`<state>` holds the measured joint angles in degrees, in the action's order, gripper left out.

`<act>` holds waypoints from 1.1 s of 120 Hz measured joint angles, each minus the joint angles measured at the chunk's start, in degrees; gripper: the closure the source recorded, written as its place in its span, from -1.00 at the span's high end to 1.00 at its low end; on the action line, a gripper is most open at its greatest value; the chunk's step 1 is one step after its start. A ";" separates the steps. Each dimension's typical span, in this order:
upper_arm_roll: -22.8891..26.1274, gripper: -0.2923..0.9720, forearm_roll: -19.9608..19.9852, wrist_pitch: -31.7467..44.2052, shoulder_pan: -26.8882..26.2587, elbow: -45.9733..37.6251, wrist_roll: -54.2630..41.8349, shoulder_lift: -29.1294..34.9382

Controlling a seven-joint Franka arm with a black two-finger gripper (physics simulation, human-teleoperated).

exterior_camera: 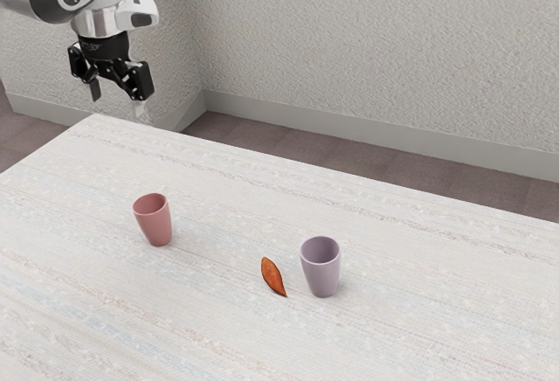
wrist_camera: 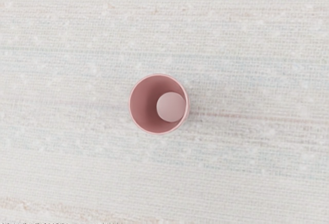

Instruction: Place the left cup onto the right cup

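A pink cup [exterior_camera: 153,218] stands upright on the pale table [exterior_camera: 419,329], toward the exterior view's left. A purple cup [exterior_camera: 320,266] stands upright to its right, nearer the front edge. My gripper [exterior_camera: 116,99] hangs high above the pink cup and apart from it. Its fingers are spread and hold nothing. In the wrist view I look straight down into the pink cup [wrist_camera: 145,104], whose round bottom is visible inside.
A small orange leaf [exterior_camera: 273,276] lies flat on the table just left of the purple cup. A textured wall and a baseboard run behind the table.
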<state>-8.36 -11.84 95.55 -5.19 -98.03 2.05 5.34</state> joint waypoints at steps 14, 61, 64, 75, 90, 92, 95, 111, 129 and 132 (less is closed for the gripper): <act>0.09 0.54 0.01 -0.15 0.16 -0.59 0.10 -0.02; 0.43 0.54 6.44 2.98 7.30 -5.53 0.43 -9.19; 0.47 0.54 7.09 3.71 7.50 -5.79 0.46 -10.03; 0.51 0.54 8.97 7.08 7.38 -6.17 0.56 -12.96; 0.46 0.54 10.83 11.54 8.01 -6.48 0.64 -16.54; 0.46 0.54 10.97 12.01 8.21 -6.53 0.64 -16.93; 0.46 0.54 11.15 12.71 8.49 -6.59 0.65 -17.53; 0.45 0.54 11.73 16.40 10.06 -6.67 0.68 -20.47; 1.07 0.54 12.53 19.98 10.46 -6.90 0.79 -22.62; 1.28 0.54 13.09 20.63 10.41 -7.36 0.82 -22.78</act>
<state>-7.08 1.25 116.18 5.22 -105.39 2.87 -17.44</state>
